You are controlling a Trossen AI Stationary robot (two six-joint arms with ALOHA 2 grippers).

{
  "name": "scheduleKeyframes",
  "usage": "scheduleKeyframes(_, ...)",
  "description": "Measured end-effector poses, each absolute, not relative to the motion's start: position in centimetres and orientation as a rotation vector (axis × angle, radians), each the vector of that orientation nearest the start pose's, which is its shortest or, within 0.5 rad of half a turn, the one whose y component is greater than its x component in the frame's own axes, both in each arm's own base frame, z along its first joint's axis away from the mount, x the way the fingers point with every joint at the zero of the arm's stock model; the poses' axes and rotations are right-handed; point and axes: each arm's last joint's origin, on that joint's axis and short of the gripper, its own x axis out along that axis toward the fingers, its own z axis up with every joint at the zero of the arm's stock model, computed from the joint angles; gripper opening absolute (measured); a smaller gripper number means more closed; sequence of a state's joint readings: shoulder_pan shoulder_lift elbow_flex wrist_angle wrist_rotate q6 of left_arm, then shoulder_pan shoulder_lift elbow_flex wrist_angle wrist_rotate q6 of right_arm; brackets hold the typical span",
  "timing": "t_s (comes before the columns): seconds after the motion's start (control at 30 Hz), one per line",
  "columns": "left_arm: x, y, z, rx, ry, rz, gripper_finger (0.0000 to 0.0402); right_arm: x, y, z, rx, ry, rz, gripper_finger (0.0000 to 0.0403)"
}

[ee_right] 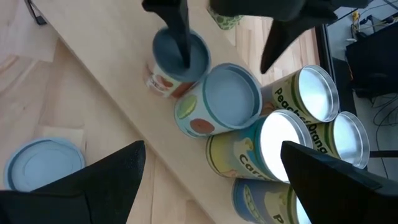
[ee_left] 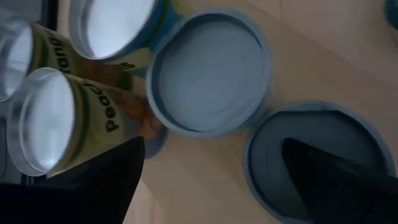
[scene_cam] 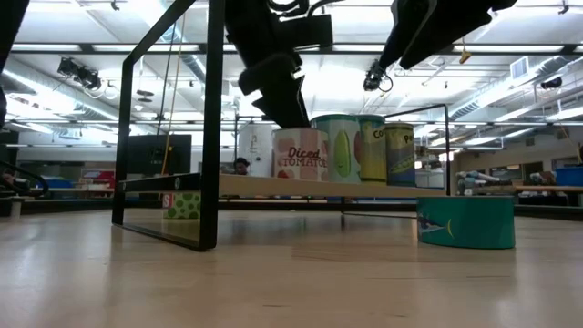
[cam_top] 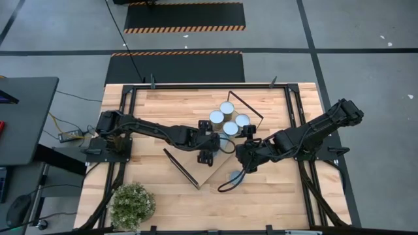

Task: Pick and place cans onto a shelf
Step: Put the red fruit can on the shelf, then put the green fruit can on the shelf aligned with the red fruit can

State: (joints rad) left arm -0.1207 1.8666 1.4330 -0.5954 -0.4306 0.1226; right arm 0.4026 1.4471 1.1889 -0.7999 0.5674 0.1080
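Note:
The shelf [cam_top: 206, 171] lies slantwise on the table's middle, its light board [scene_cam: 273, 186] raised on black end frames. Several cans stand upright on it in a cluster [cam_top: 228, 119]: a diced-tomato can [scene_cam: 301, 155], a peaches can [ee_left: 50, 118] and blue-topped ones [ee_left: 211, 74]. A flat teal can [scene_cam: 465, 221] rests on its base on the tabletop beside the shelf. My left gripper [ee_right: 224, 62] hangs open just above the cluster's near cans, one finger [ee_right: 177, 37] over the tomato can's top. My right gripper [ee_right: 214, 186] waits open, higher up, beside the flat can [ee_right: 43, 165].
A potted plant [cam_top: 132, 203] stands at the near left corner of the table. The shelf's black end frames [scene_cam: 211, 128] rise well above the board. Bare tabletop lies along the near edge and far left.

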Motion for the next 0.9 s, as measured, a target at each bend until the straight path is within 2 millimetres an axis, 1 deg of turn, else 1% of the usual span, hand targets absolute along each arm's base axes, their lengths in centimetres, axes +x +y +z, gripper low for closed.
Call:
scheduleKeyframes(0.17, 39.3, -3.5, 22.7, 0.400, 1.003, 0.238, 0.0386, 26.8, 9.7, 28.1, -0.396, 0.924, -0.197, 0.0382)
scheduleKeyframes(0.27, 39.2, -3.9, 22.7, 0.403, 1.001, 0.222, 0.0386, 26.8, 9.7, 28.1, -0.396, 0.925, -0.197, 0.0382)
scheduleKeyframes(0.4, 38.8, -4.6, 23.7, 0.408, 0.973, 0.208, 0.0386, 26.8, 9.7, 28.1, -0.398, 0.924, -0.197, 0.0382)
scheduleKeyframes(0.73, 35.5, -4.3, 27.4, 0.391, 1.004, 0.224, 0.0386, 26.3, 9.7, 27.8, -0.402, 0.969, -0.227, 0.0382)
scheduleKeyframes(0.8, 34.7, -4.2, 27.8, 0.390, 1.039, 0.221, 0.0386, 26.2, 9.6, 27.3, -0.391, 0.977, -0.234, 0.0382)
scheduleKeyframes(0.9, 34.2, -4.0, 27.8, 0.374, 1.067, 0.228, 0.0386, 26.0, 9.8, 26.0, -0.385, 0.978, -0.216, 0.0382)
